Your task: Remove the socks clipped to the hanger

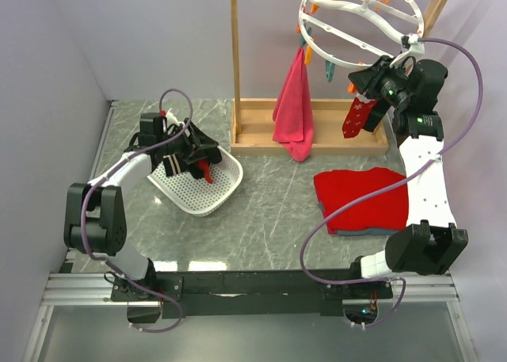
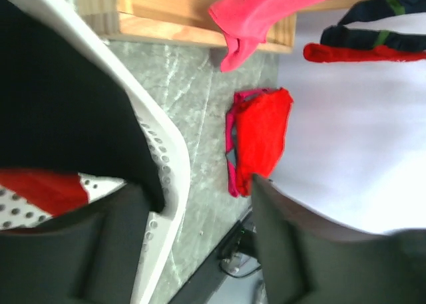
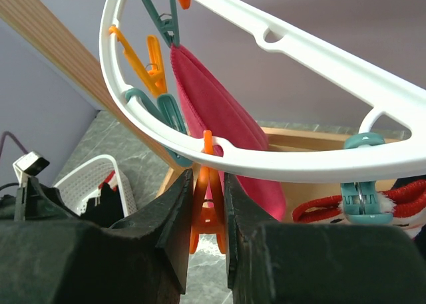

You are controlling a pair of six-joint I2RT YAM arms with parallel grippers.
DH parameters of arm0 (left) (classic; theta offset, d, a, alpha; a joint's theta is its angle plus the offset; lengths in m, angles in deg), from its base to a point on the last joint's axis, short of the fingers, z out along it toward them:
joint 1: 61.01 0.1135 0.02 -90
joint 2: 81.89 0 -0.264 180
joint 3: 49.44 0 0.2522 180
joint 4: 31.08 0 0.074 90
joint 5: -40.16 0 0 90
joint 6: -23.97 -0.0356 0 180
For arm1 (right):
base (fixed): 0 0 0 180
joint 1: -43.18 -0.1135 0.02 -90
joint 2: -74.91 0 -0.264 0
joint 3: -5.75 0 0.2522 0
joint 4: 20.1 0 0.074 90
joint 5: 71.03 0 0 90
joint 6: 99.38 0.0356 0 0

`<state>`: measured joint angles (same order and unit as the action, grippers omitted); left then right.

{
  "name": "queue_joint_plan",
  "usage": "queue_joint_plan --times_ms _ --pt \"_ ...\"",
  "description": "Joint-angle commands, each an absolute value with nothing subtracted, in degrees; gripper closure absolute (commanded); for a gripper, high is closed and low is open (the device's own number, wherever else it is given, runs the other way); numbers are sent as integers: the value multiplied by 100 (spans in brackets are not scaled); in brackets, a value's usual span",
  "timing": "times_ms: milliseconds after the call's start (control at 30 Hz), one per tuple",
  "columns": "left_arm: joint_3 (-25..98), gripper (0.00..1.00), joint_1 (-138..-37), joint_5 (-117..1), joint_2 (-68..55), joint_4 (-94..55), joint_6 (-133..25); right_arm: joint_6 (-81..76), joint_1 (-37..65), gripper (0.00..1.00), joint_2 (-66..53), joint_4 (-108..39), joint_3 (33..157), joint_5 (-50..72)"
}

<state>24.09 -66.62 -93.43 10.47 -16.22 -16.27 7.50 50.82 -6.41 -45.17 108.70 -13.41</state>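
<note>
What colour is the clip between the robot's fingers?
Orange. The clip shows best in the right wrist view.

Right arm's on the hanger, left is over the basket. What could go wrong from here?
1. The right gripper pinches an orange plastic clip that holds nothing. The red-and-white sock hangs from the teal plastic clip beside it, so it may not release.
2. Pulling there could swing or unhook the round white plastic hanger.

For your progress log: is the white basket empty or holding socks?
Holding: dark socks with red patches lie inside the white basket.
</note>
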Motion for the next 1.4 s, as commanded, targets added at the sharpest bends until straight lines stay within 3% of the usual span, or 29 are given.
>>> queue_joint_plan --times_ms 0,200,367,533,700,900,1133,1367 --pt "2128 26 -6637 -8939 504 -1881 -1813 776 5030 99 -630 -4484 10916 -1504" --pt "2452 8 -6891 -8447 -190 -1285 -2235 741 5003 98 -631 -4616 10977 -1390" --pt "2356 10 -7445 -7701 -980 -1687 -2183 670 4942 97 -596 -4739 11021 -1293" --pt "1890 18 -8359 -7735 -1009 -3365 -1866 661 4872 96 -525 -4810 11022 -1258" --pt "2723 18 -9649 -7314 114 -3990 -2559 679 4722 95 -499 -4985 11083 -1179" --pt "3830 12 -10363 -6952 1837 -5420 -3263 714 4503 94 -429 -5091 11118 -1047" --pt "5140 8 -10452 -7189 3875 -6934 -3456 705 4379 94 -376 -5109 11127 -1047" --pt "6782 11 -10540 -7524 5248 -7181 -3439 749 4371 93 -358 -5065 11127 -1161"
